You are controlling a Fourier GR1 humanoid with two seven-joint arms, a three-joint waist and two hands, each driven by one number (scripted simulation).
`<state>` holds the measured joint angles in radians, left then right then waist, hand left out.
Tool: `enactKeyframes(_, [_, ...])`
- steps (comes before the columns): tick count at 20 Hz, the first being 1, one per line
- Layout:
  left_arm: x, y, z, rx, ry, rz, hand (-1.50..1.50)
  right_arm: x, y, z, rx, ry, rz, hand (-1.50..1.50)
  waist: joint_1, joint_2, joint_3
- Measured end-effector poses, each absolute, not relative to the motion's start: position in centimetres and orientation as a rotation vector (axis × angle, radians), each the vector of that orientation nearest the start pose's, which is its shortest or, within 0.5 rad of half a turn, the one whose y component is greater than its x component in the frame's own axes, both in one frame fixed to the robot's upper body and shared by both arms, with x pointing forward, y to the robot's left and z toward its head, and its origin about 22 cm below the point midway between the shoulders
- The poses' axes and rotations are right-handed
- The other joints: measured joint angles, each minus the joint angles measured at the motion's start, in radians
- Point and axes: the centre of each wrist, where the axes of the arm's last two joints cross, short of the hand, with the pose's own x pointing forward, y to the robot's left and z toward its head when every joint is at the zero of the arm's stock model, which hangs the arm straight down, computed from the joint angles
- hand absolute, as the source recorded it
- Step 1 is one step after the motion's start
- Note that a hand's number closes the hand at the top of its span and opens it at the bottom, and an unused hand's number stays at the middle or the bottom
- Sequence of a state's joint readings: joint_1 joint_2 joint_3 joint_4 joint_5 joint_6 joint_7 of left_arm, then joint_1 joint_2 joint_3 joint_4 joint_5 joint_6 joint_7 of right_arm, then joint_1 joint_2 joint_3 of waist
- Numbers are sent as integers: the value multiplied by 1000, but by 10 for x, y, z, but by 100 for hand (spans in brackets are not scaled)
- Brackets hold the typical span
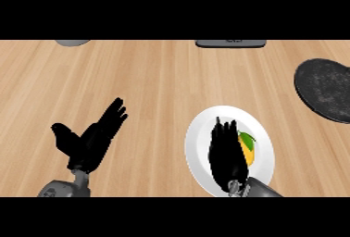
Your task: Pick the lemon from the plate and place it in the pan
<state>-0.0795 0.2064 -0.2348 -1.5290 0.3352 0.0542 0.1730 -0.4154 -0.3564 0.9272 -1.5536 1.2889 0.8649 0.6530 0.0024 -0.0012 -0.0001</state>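
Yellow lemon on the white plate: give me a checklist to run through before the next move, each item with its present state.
1. Yellow lemon with green leaf lies on the round white plate: ok.
2. Right hand is over the plate beside the lemon: ok.
3. Fingers curled round the lemon: not yet.
4. Dark round pan at the right edge holds nothing in its visible part: ok.
5. Wooden counter between plate and pan is bare: ok.
6. Left hand rests open, away from the plate: ok.
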Motion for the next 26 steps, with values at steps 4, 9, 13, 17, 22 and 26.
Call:
enactKeyframes(4, [259,218,6,-227,-1358,-83,0,236,-107,24,-1302,-478,2159,150,0,0,0])
enactKeyframes(9, [259,216,11,-224,-1362,-82,0,246,-112,26,-1321,-562,2190,150,3,-4,-2])
enactKeyframes(13, [260,216,13,-229,-1356,-85,0,257,-116,22,-1345,-631,2256,150,6,-5,-3])
enactKeyframes(17, [259,214,9,-224,-1355,-88,0,264,-120,19,-1380,-663,2296,150,5,-5,-2])
enactKeyframes(22, [255,222,9,-213,-1358,-74,0,271,-135,26,-1315,-802,2028,150,-15,-4,0])
enactKeyframes(26, [251,228,8,-192,-1359,-46,0,277,-153,37,-1179,-927,1601,150,-51,-5,4])
